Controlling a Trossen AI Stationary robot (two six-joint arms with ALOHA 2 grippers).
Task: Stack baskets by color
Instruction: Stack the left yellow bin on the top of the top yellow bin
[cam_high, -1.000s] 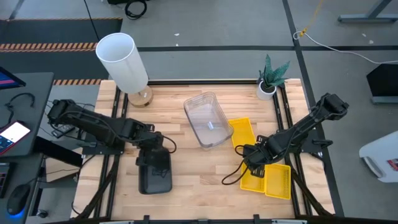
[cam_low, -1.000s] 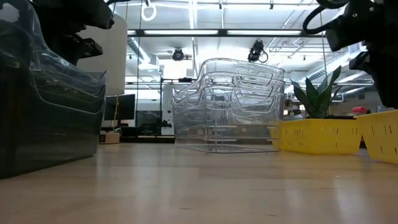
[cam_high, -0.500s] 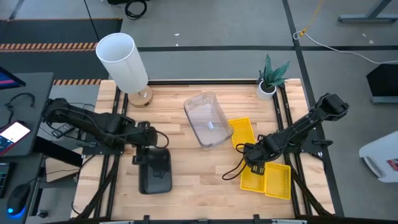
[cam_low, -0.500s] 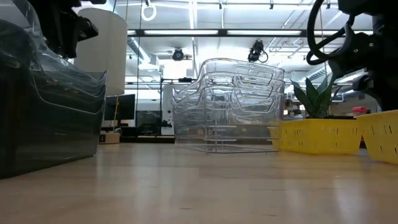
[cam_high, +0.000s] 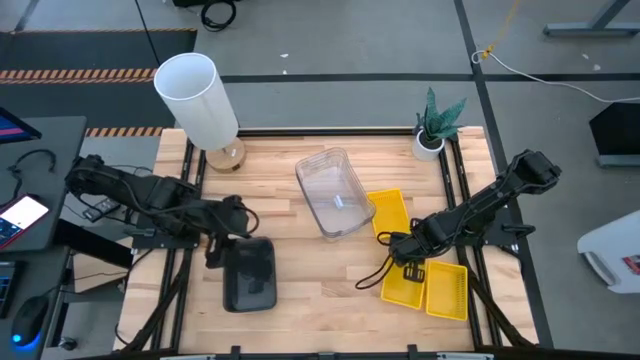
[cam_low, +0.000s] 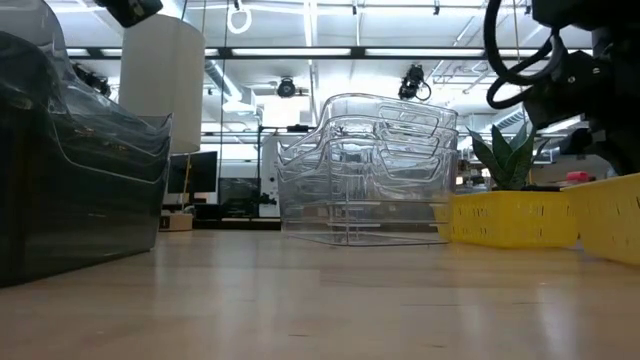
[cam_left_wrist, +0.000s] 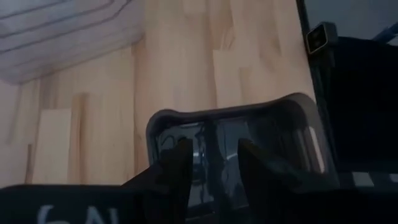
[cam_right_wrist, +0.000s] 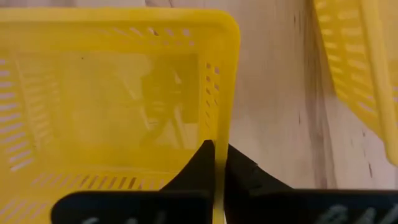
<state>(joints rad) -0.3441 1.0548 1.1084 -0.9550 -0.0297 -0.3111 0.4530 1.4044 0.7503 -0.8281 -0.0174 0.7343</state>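
Yellow basket (cam_right_wrist: 118, 93) at table's 4 o'clock: R gripper (cam_right_wrist: 217, 155) clamped on its rim, fingers together. Long axis runs 12–6. L gripper (cam_left_wrist: 211, 155) apart over grey stack (cam_high: 249, 274).

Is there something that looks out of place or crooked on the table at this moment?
Only the yellow baskets stand out: they lie unstacked, at different angles, near the table's right edge. The right end effector is shut on one basket's wall. Nothing looks spilled or broken.

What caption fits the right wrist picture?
Right tool pinches the rim of a yellow basket on the wooden table.
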